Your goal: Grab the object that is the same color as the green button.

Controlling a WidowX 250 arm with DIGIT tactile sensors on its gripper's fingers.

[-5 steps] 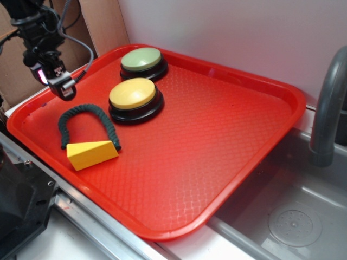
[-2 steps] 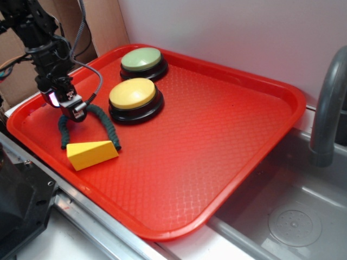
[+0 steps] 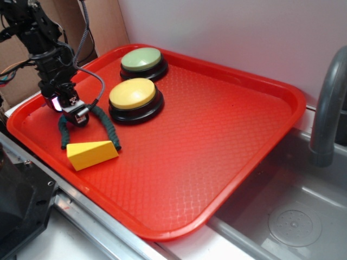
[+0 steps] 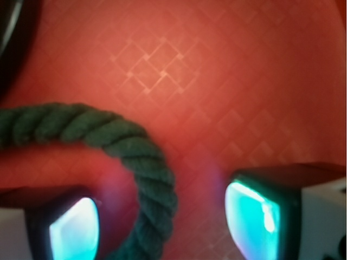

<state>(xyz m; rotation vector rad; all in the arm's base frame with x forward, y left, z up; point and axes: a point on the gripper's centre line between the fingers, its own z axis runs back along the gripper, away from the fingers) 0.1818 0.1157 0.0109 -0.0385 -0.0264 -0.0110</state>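
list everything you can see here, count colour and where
tray: 1, red, on the counter beside the sink
green button: 1, pale green on black base, far side of tray
yellow button: 1, yellow on black base, in front of the green one
rope: 1, dark green, U-shaped, left part of tray
wedge: 1, yellow, at the rope's open ends
sink: 1, grey, right of tray
faucet: 1, grey, over the sink
claw: 1, black, open, straddling the rope's bend

Red diamond-textured tray (image 3: 217, 141), dark green braided rope (image 4: 135, 157), pale green button (image 3: 141, 58) and yellow button (image 3: 132, 93) on black bases, yellow wedge (image 3: 92, 154), cyan-lit fingertips (image 4: 255, 222).
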